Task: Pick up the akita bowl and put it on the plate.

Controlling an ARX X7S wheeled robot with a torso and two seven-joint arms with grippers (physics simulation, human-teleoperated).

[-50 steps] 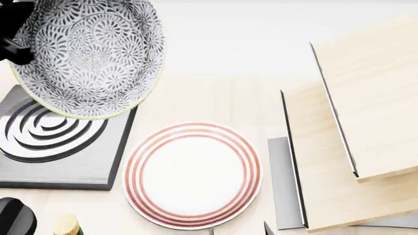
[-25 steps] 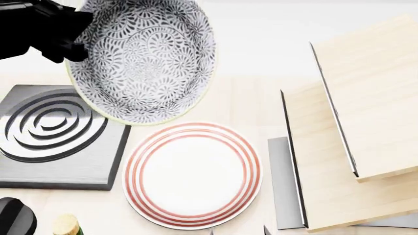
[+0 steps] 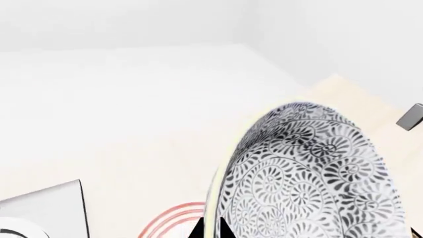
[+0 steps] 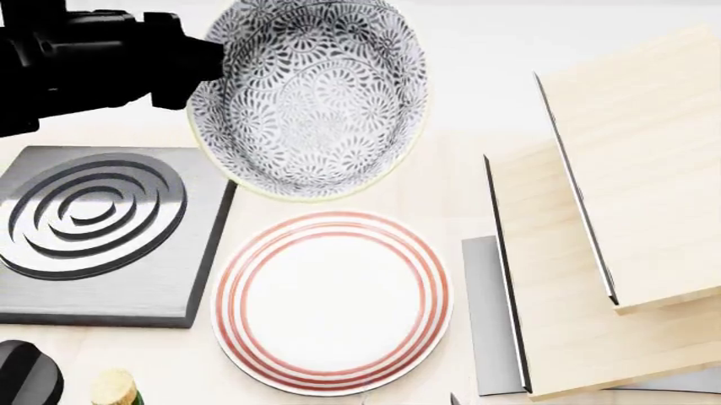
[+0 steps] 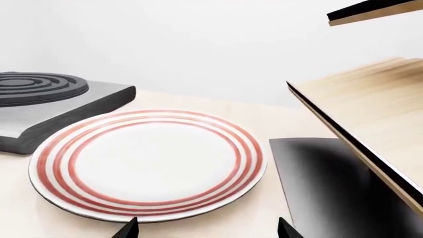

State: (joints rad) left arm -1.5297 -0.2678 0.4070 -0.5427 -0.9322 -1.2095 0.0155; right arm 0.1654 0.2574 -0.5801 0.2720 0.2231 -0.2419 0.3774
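The akita bowl, white with a dense grey-black floral pattern, hangs tilted in the air beyond the far edge of the plate. My left gripper reaches in from the left and is shut on the bowl's left rim. In the left wrist view the two black fingertips pinch the pale rim of the bowl, with the gripper at the frame's lower edge and the plate's red rings below. My right gripper is open and empty, low by the near edge of the red-ringed plate.
A dark square stove burner with raised rings lies left of the plate. Pale wooden shelf boards and a dark grey panel stand on the right. A cork-topped bottle and a black object are at the near left.
My left arm has carried the bowl to the right, from above the burner to above the plate's far side. The plate has stayed put.
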